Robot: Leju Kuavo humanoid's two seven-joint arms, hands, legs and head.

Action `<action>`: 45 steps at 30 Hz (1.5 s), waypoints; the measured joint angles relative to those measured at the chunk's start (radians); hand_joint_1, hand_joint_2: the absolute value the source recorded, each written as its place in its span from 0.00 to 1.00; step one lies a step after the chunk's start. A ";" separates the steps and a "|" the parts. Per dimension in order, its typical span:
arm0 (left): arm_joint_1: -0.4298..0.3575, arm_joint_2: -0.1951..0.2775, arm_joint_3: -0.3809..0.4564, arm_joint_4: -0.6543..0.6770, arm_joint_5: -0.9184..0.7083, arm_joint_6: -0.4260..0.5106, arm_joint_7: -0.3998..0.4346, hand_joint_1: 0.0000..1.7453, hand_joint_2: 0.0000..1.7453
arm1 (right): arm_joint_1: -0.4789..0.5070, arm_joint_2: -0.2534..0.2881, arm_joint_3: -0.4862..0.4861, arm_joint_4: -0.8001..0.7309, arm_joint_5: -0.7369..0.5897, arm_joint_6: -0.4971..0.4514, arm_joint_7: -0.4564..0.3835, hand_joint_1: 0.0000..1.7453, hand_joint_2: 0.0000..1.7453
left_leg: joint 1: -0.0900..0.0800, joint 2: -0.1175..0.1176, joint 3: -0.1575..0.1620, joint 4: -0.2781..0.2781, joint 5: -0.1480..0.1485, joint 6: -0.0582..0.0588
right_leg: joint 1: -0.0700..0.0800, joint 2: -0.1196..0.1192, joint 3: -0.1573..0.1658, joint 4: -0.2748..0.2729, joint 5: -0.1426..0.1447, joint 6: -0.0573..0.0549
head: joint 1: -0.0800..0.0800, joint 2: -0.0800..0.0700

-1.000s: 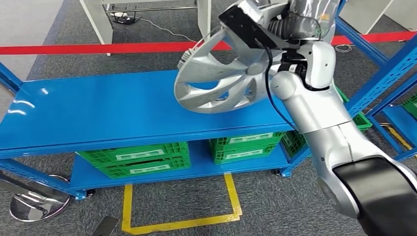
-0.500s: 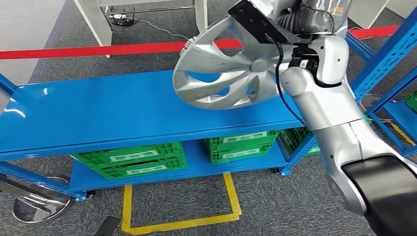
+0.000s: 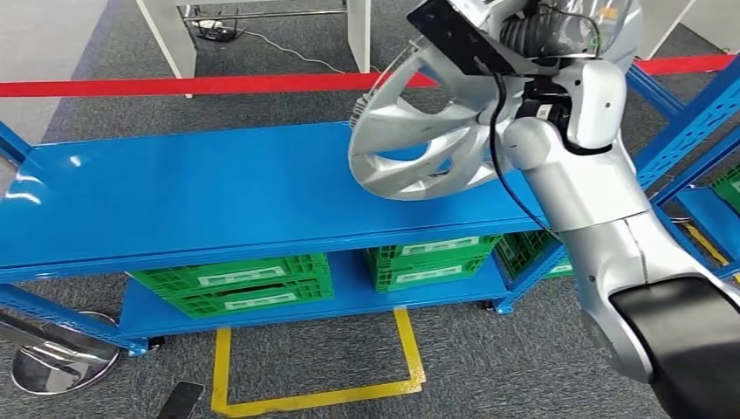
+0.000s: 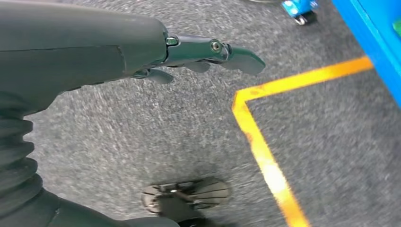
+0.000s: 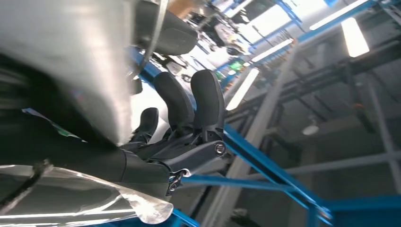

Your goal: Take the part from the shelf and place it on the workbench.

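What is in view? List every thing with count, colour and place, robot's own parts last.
Hubcap: one, silver, held tilted above the blue top shelf's right end.
Shelf unit: one, blue, two levels, across the middle.
Crates: at least three, green, on the lower shelf.
Barrier tape: one, red, stretched behind the shelf.
Floor marking: yellow lines on grey carpet in front of the shelf.
Second rack: blue, at the right.
Metal base: one, shiny, on the floor, lower left.
Right hand: holds the hubcap.
Left hand: hangs over the carpet, holds nothing.
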 joint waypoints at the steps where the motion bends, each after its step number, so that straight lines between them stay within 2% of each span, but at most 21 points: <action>1: -0.001 0.000 0.005 0.000 0.008 -0.001 -0.003 0.00 1.00 | 0.001 -0.005 -0.001 -0.009 -0.001 0.000 0.001 1.00 1.00 | 0.001 0.000 0.001 -0.001 0.001 0.002 | -0.001 0.000 -0.026 0.054 -0.028 0.004 | 0.001 0.000; 3: -0.001 -0.002 0.015 0.000 0.024 -0.002 -0.007 0.00 1.00 | 0.010 -0.015 -0.001 -0.027 -0.004 0.000 0.002 1.00 1.00 | 0.001 0.000 0.001 -0.001 0.000 0.005 | -0.004 -0.001 -0.087 0.179 -0.073 0.011 | 0.002 0.000; 5: 0.000 -0.003 0.026 0.000 0.034 -0.001 -0.007 0.00 1.00 | 0.022 -0.027 -0.002 -0.044 -0.006 0.000 0.004 1.00 1.00 | 0.001 -0.001 0.002 0.000 -0.001 0.005 | -0.008 -0.001 -0.108 0.207 -0.058 0.016 | 0.002 0.000; 7: 0.000 -0.004 0.034 0.000 0.041 0.006 -0.004 0.00 1.00 | 0.026 -0.035 -0.005 -0.062 -0.008 0.000 0.007 1.00 1.00 | 0.001 -0.003 0.003 0.002 -0.004 0.002 | -0.013 -0.003 -0.064 0.102 0.009 0.018 | 0.002 0.000; 9: 0.000 -0.003 0.042 0.000 0.046 0.015 0.008 0.00 1.00 | 0.025 -0.040 -0.009 -0.081 -0.010 0.001 0.008 1.00 1.00 | -0.002 -0.003 0.000 0.007 -0.007 -0.007 | -0.013 -0.005 -0.007 -0.009 0.049 0.015 | 0.002 0.000; 13: 0.000 -0.004 0.060 0.000 0.059 0.032 0.030 0.00 1.00 | 0.032 -0.050 -0.017 -0.105 -0.016 0.008 0.014 1.00 1.00 | -0.004 -0.003 -0.008 0.015 -0.006 -0.025 | -0.010 -0.005 0.012 -0.045 0.051 -0.007 | 0.002 0.000; 15: 0.000 -0.004 0.066 0.000 0.064 0.039 0.033 0.00 1.00 | 0.034 -0.055 -0.021 -0.114 -0.017 0.012 0.016 1.00 1.00 | -0.003 -0.002 -0.020 0.051 -0.040 -0.034 | -0.014 -0.007 0.012 -0.048 0.055 -0.017 | -0.001 0.000; 18: 0.000 -0.004 0.075 0.000 0.067 0.046 0.033 0.00 1.00 | 0.034 -0.057 -0.023 -0.125 -0.017 0.016 0.016 1.00 1.00 | -0.001 -0.001 -0.082 0.231 -0.141 -0.042 | -0.014 -0.007 0.012 -0.049 0.059 -0.024 | -0.004 0.000; 20: 0.001 -0.005 0.079 0.000 0.070 0.047 0.033 0.00 1.00 | 0.039 -0.061 -0.024 -0.127 -0.018 0.018 0.017 1.00 1.00 | -0.001 -0.001 -0.096 0.296 -0.160 -0.041 | -0.012 -0.007 0.009 -0.048 0.063 -0.026 | -0.004 0.000; 21: 0.001 -0.005 0.081 0.000 0.071 0.048 0.033 0.00 1.00 | 0.043 -0.064 -0.026 -0.129 -0.018 0.018 0.018 1.00 1.00 | -0.001 -0.001 -0.078 0.274 -0.144 -0.038 | -0.011 -0.007 0.008 -0.047 0.065 -0.026 | -0.004 0.000; 23: 0.001 -0.004 0.083 0.000 0.073 0.052 0.033 0.00 1.00 | 0.046 -0.068 -0.030 -0.137 -0.019 0.019 0.019 1.00 1.00 | -0.002 -0.001 -0.004 0.149 -0.090 -0.029 | -0.011 -0.007 0.005 -0.046 0.070 -0.022 | -0.003 0.000; 25: -0.001 -0.003 0.084 0.000 0.073 0.056 0.034 0.00 1.00 | 0.045 -0.072 -0.036 -0.145 -0.019 0.020 0.020 1.00 1.00 | -0.005 -0.001 0.053 0.041 -0.063 -0.022 | -0.008 -0.006 0.000 -0.044 0.078 -0.013 | -0.003 0.000; 29: -0.002 -0.005 0.088 0.000 0.074 0.066 0.035 0.00 1.00 | 0.047 -0.081 -0.041 -0.150 -0.022 0.029 0.021 1.00 1.00 | -0.008 -0.001 0.049 0.014 -0.043 -0.005 | -0.010 -0.007 -0.016 -0.044 0.088 0.010 | -0.002 0.000; 31: -0.004 -0.006 0.089 0.000 0.075 0.071 0.036 0.00 1.00 | 0.046 -0.086 -0.044 -0.151 -0.023 0.034 0.021 1.00 1.00 | -0.004 0.001 0.033 0.009 -0.025 0.007 | -0.011 -0.007 -0.045 0.011 0.031 0.019 | 0.000 0.000; 33: -0.006 -0.006 0.089 0.000 0.075 0.074 0.037 0.00 1.00 | 0.047 -0.089 -0.045 -0.151 -0.023 0.036 0.022 1.00 1.00 | -0.004 0.002 0.009 0.010 -0.007 0.014 | -0.012 -0.007 -0.088 0.138 -0.060 0.026 | 0.002 0.000; 35: -0.006 -0.008 0.089 0.000 0.075 0.076 0.039 0.00 1.00 | 0.049 -0.091 -0.045 -0.151 -0.023 0.036 0.022 1.00 1.00 | -0.005 0.002 -0.017 0.010 0.012 0.013 | -0.011 -0.007 -0.100 0.229 -0.096 0.029 | 0.002 0.000; 37: -0.006 -0.009 0.089 0.000 0.075 0.078 0.041 0.00 1.00 | 0.051 -0.092 -0.045 -0.151 -0.023 0.036 0.023 1.00 1.00 | -0.005 0.001 -0.039 0.011 0.029 0.011 | -0.010 -0.007 -0.044 0.185 -0.063 0.025 | 0.002 0.000; 39: -0.006 -0.011 0.089 0.000 0.075 0.080 0.043 0.00 1.00 | 0.050 -0.092 -0.045 -0.151 -0.021 0.036 0.024 1.00 1.00 | -0.006 0.001 -0.054 0.012 0.044 0.005 | -0.008 -0.007 0.061 0.044 -0.034 0.017 | 0.002 0.000; 41: -0.007 -0.012 0.089 0.000 0.076 0.081 0.043 0.00 1.00 | 0.049 -0.092 -0.045 -0.152 -0.020 0.036 0.024 1.00 1.00 | -0.007 0.000 -0.062 0.012 0.060 -0.005 | -0.003 -0.005 0.123 -0.050 -0.037 0.011 | 0.002 0.000; 43: -0.007 -0.013 0.089 0.000 0.076 0.082 0.043 0.00 1.00 | 0.049 -0.092 -0.045 -0.152 -0.020 0.036 0.025 1.00 1.00 | -0.007 -0.001 -0.067 0.006 0.077 -0.018 | -0.001 -0.005 0.124 -0.064 -0.031 0.000 | 0.002 0.000; 45: -0.006 -0.012 0.090 0.000 0.076 0.082 0.043 0.00 1.00 | 0.049 -0.092 -0.044 -0.152 -0.020 0.037 0.025 1.00 1.00 | -0.006 -0.002 -0.075 0.015 0.059 -0.031 | -0.004 -0.009 0.112 -0.070 -0.010 -0.018 | 0.001 0.000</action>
